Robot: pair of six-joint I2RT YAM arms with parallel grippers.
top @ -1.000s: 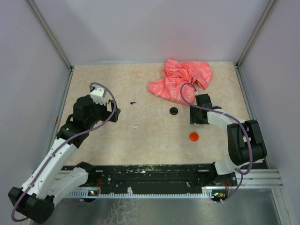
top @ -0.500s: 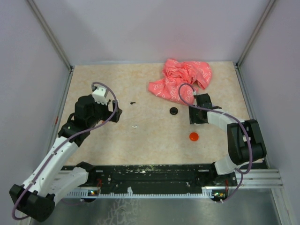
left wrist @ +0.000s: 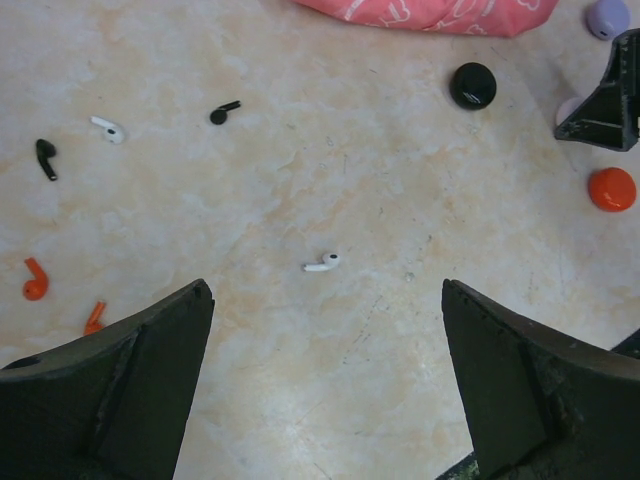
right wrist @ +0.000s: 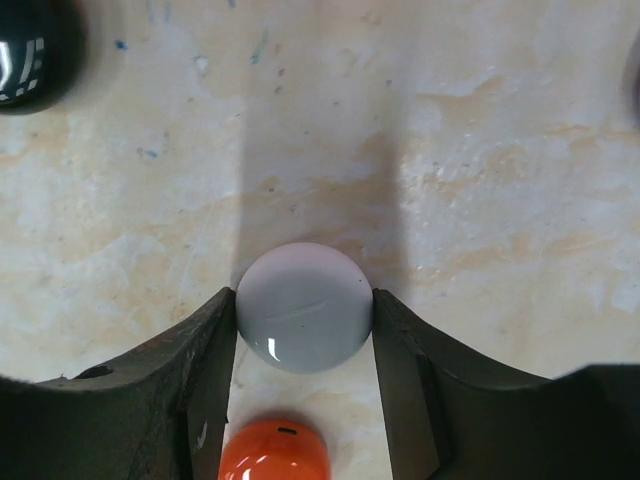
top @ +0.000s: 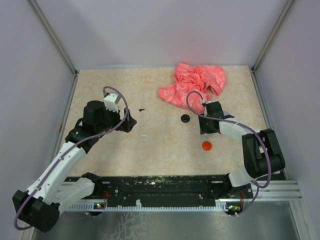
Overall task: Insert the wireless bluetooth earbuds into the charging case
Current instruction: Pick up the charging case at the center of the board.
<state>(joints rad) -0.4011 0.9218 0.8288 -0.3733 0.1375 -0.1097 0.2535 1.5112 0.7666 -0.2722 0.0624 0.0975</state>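
Observation:
Loose earbuds lie on the table in the left wrist view: a white one (left wrist: 323,263) just ahead of my open, empty left gripper (left wrist: 327,300), a black one (left wrist: 224,113), another white one (left wrist: 108,129), another black one (left wrist: 45,158) and two orange ones (left wrist: 35,280). My left gripper (top: 127,122) hangs over the table's left middle, near a white earbud (top: 144,134). My right gripper (right wrist: 304,312) has both fingers against the sides of a pale grey round case (right wrist: 304,300). It sits right of centre (top: 205,125).
A black round case (top: 185,118) lies left of the right gripper, and an orange round case (top: 206,145) lies nearer the front. A pale purple case (left wrist: 607,17) lies by the crumpled pink cloth (top: 195,85) at the back. Walls close in three sides.
My left arm has swung right towards the table's middle. My right gripper has shifted slightly left, still around the pale case.

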